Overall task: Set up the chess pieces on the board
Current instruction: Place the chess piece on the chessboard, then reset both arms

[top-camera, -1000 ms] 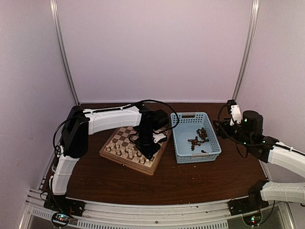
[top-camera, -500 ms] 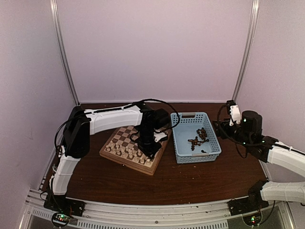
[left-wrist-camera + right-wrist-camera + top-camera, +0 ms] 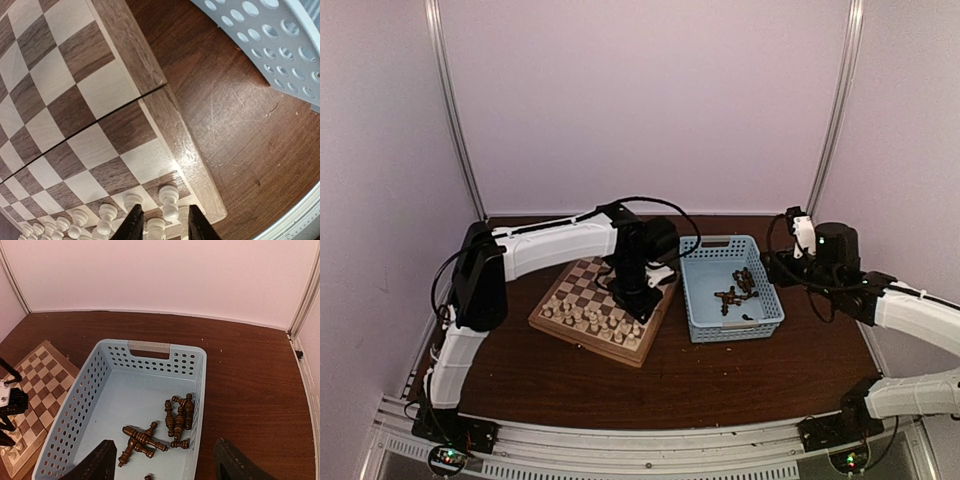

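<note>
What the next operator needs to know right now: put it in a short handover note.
Left gripper: open, low over the near right corner of the board, fingers straddling one white piece without clearly touching it.
Right gripper: open, empty, above the blue basket.
Done: white pieces stand in rows along the board's near edge; the count is unclear.
Left: dark pieces lie loose in the basket; the board's far squares are bare.
</note>
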Controlling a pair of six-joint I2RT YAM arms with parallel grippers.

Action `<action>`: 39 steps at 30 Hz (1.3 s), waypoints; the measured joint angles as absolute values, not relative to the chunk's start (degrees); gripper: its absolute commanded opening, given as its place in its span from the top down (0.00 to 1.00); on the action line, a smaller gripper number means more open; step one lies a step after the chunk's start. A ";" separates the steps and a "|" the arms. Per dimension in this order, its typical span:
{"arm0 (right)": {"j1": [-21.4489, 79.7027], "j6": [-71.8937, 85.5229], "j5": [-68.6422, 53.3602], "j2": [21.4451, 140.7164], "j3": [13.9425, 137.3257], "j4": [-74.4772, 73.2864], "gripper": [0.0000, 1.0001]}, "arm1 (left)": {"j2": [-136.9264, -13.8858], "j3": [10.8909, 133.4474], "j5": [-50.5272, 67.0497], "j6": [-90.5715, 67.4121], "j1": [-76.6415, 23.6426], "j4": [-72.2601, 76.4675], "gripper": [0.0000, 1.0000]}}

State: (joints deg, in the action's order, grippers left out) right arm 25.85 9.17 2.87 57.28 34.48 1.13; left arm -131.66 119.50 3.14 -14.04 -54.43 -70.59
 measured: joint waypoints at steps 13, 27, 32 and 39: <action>23.27 13.10 6.26 81.30 57.32 -24.67 0.31 | -110.96 105.12 -8.38 -15.42 -54.50 -58.37 0.51; 14.00 13.65 -0.25 92.71 59.75 -30.63 0.30 | -97.80 84.55 -14.35 -17.96 -47.59 -46.72 0.14; 14.13 13.17 -7.27 87.07 58.94 -26.94 0.29 | -90.08 76.40 -13.02 -20.21 -40.29 -42.63 0.02; 14.15 13.34 -1.15 68.84 51.48 -19.14 0.17 | -76.90 63.07 -15.22 -21.15 -31.48 -33.21 0.02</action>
State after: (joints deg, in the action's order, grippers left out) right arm 14.15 13.34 -1.15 68.84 51.48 -19.14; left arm -76.90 63.07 -15.22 -21.15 -31.48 -33.21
